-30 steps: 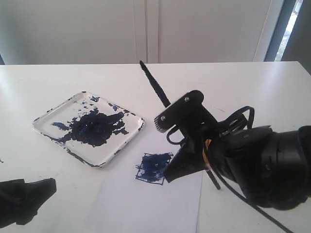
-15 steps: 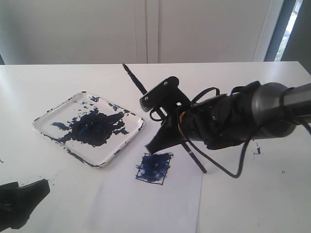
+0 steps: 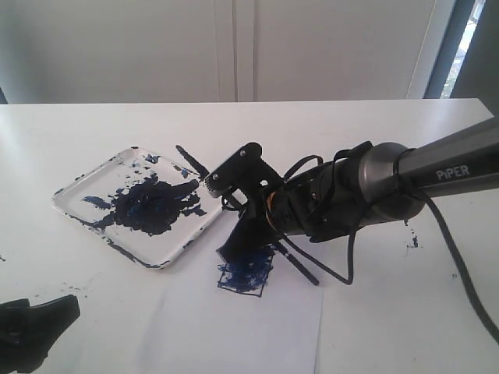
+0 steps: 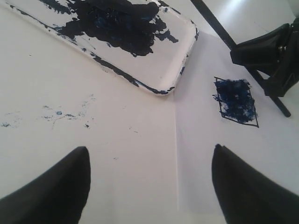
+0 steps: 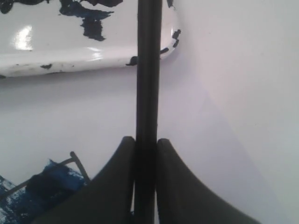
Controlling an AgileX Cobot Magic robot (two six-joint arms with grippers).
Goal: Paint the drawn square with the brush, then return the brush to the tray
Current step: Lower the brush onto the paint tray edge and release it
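Beside the tray [image 3: 86, 187], the right gripper [image 5: 145, 144], clamped on the brush [image 3: 191, 160], has left the filled drawn square [image 3: 248, 274]. Return looks underway.

Right tool [image 5: 145, 142] pinches the brush [image 5: 148, 70]; left tool [image 4: 149, 149] gapes wide.

Drawn square [image 3: 248, 276], lower centre: patchy dark-blue fill. Brush [image 3: 192, 162]: black, tilted, upper end crossing tray's right corner. Tray [image 3: 199, 222], centre-left: white, blue-smeared, flat.
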